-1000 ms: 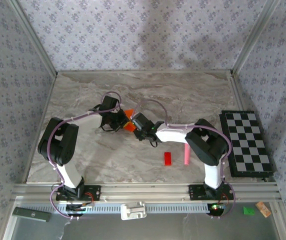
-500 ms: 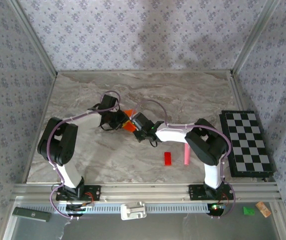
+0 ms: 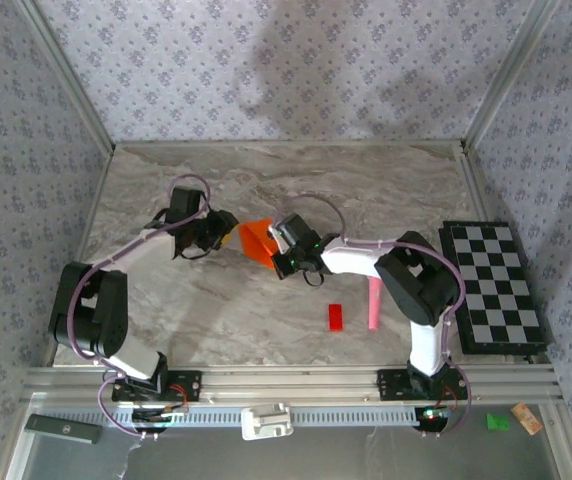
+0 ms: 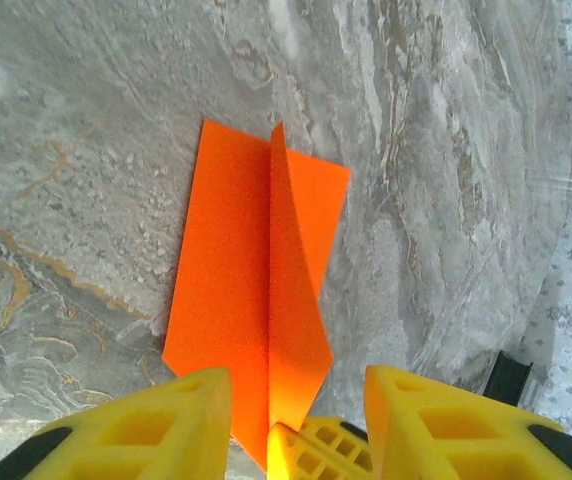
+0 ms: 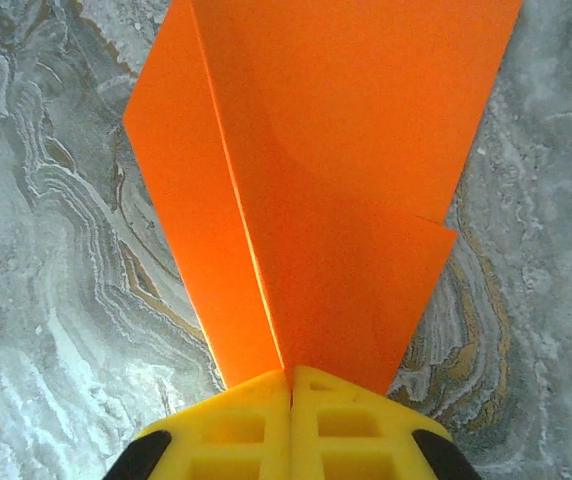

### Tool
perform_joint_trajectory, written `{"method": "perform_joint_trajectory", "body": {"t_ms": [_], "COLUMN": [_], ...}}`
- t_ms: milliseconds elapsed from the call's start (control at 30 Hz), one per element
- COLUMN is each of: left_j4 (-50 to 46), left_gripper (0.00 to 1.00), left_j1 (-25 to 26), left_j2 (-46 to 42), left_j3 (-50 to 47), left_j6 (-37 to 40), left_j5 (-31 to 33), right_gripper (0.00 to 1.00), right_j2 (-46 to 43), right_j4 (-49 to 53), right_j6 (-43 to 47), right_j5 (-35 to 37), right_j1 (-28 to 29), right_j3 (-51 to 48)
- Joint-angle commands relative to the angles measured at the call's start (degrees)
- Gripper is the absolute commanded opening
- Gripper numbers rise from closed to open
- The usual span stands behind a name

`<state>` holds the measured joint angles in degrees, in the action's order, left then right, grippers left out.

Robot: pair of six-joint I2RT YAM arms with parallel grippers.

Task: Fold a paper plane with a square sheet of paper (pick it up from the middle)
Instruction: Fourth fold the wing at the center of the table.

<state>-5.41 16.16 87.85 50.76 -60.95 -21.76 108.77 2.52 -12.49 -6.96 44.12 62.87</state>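
Observation:
The paper plane (image 3: pixel 257 240) is bright orange paper folded to a point, with a raised centre crease, and sits low over the marble table (image 3: pixel 386 190). My right gripper (image 3: pixel 284 250) is shut on its pointed end, and the wings (image 5: pixel 326 170) fan out ahead of the closed yellow fingers (image 5: pixel 256 420). My left gripper (image 3: pixel 216 232) stands open just left of the plane, not touching it. In the left wrist view the plane (image 4: pixel 236 280) lies ahead of the open left gripper (image 4: pixel 296 390), and the right gripper's fingertips (image 4: pixel 311 450) pinch its near tip.
A small red block (image 3: pixel 336 316) and a pink toy microphone (image 3: pixel 374 308) lie near the right arm. A checkerboard (image 3: pixel 493 285) lies along the right edge. Patterned walls enclose the table on three sides.
My left gripper has drawn back to the left, off the orange paper, and the left arm has swung outward. More of the plane now shows, and the right gripper has closed on it.

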Motion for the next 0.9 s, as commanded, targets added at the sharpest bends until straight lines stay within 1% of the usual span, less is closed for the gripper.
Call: {"method": "perform_joint_trajectory", "body": {"t_ms": [0, 133, 367, 667, 867], "left_j4": [6.25, 9.88, 9.35, 7.96, 7.43], "left_gripper": [0.38, 0.35, 0.32, 0.32, 0.32], "left_j1": [0.5, 2.36, 5.27, 6.68, 7.22], "left_j2": [0.45, 3.2, 9.2, 13.36, 15.02], "left_j3": [-2.69, -3.32, 0.6, 2.92, 3.19], "left_j6": [-0.12, -0.36, 1.98, 4.87, 5.31], "left_j5": [-3.87, -5.92, -7.25, -7.61, -7.52], "right_gripper": [0.04, 0.04, 0.04, 0.04, 0.04], "right_j2": [0.73, 1.26, 1.44, 1.64, 1.71], "right_j4": [-1.69, -3.51, -6.95, -9.41, -9.38], "right_j6": [-1.91, -3.04, -4.7, -6.14, -6.39], "right_j5": [-7.1, -11.07, -15.82, -18.35, -17.89], "right_j1": [-1.39, -2.81, -4.82, -6.33, -6.74], "right_j3": [-1.24, -2.13, -3.76, -5.02, -5.34]}}
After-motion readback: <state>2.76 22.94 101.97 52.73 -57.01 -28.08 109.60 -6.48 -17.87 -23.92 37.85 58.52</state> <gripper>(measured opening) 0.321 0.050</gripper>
